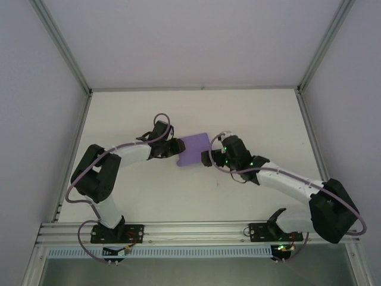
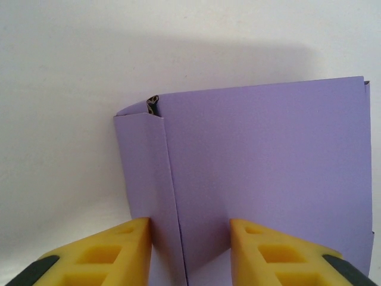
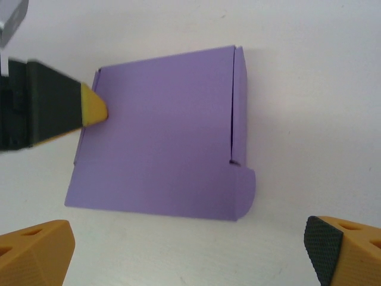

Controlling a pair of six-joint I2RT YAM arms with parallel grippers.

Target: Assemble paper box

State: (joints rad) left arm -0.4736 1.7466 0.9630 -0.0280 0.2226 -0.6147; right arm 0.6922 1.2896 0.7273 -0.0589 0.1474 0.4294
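The lavender paper box (image 1: 195, 148) lies folded on the white table between both grippers. In the left wrist view the paper box (image 2: 262, 173) has a narrow folded side panel along its left edge, with a small gap at the far corner. My left gripper (image 2: 189, 241) is closing, its yellow fingers (image 2: 140, 244) straddling the near edge of the card. In the right wrist view the paper box (image 3: 161, 137) shows a rounded tab at its near right corner, and a left fingertip (image 3: 95, 110) touches its left edge. My right gripper (image 3: 190, 247) is wide open just short of the box, holding nothing.
The white table (image 1: 250, 119) spreads around the box on all sides. Aluminium frame posts (image 1: 65, 47) and plain walls bound the left, right and back. A metal rail (image 1: 196, 229) carrying the arm bases runs along the near edge.
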